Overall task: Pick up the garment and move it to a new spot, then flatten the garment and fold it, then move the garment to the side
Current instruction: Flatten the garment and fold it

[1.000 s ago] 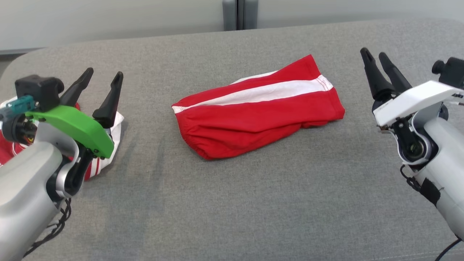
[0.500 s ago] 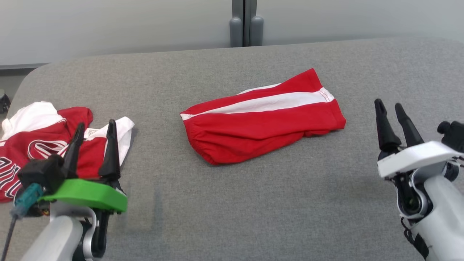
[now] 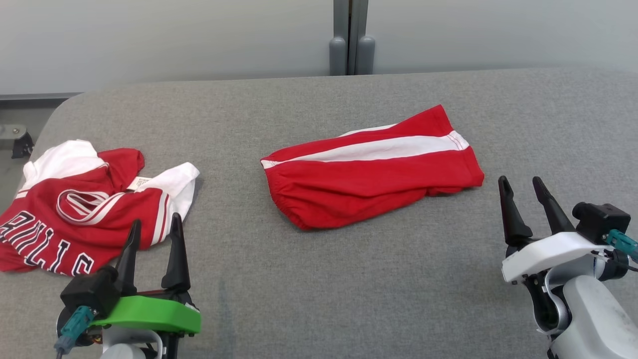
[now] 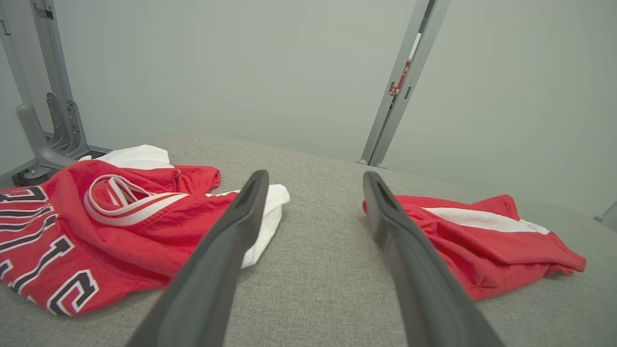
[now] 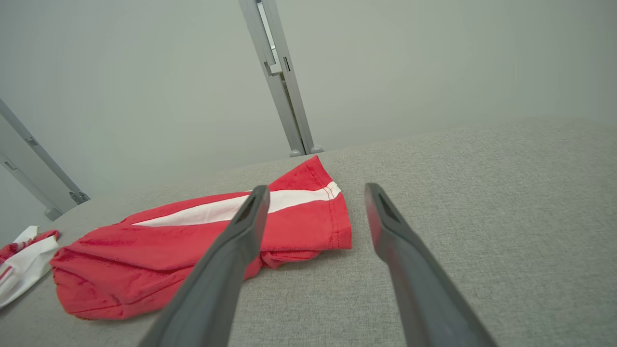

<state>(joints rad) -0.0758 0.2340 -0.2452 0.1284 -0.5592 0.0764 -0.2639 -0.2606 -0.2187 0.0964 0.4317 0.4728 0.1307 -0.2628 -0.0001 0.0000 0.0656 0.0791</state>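
A red garment with a white stripe [image 3: 374, 174] lies folded in the middle of the grey table [image 3: 319, 289]. It also appears in the left wrist view [image 4: 482, 241] and the right wrist view [image 5: 168, 246]. A crumpled red and white jersey [image 3: 84, 209] with black lettering lies at the table's left end [image 4: 96, 226]. My left gripper [image 3: 155, 221] is open and empty, just near of the jersey's right edge [image 4: 314, 177]. My right gripper [image 3: 520, 180] is open and empty, a little right of and nearer than the striped garment [image 5: 316, 189].
A grey post [image 3: 349, 37] stands behind the table's far edge against a pale wall. The table's rounded left corner [image 3: 55, 107] lies beyond the jersey, with a metal frame foot [image 3: 15, 137] on the floor past it.
The head camera has tilted up and the picture has shifted. Both grippers have drawn back toward the near edge; the left one no longer covers the jersey. Both stay open.
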